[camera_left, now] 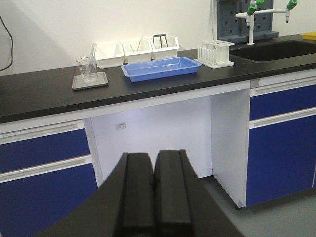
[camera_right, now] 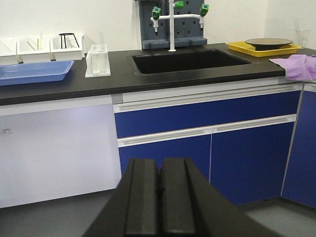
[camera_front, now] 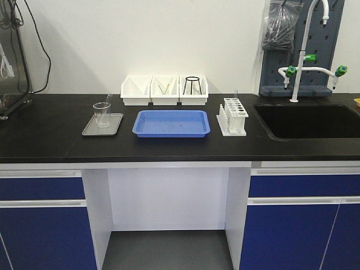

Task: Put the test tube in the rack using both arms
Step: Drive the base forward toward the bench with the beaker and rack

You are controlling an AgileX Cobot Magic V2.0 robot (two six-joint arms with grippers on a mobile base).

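Observation:
A slender clear test tube leans inside a glass beaker on a small grey tray at the counter's left. The white rack stands right of a blue tray, and another thin clear tube rises from its back. Neither arm shows in the front view. My left gripper is shut and holds nothing, low in front of the cabinets and well below the counter. The right gripper is also shut and holds nothing, low before the blue drawers.
Three white bins line the back wall, one holding a black ring stand. A black sink with a faucet lies right of the rack. A yellow tray and purple cloth lie far right. The counter edge overhangs a knee gap.

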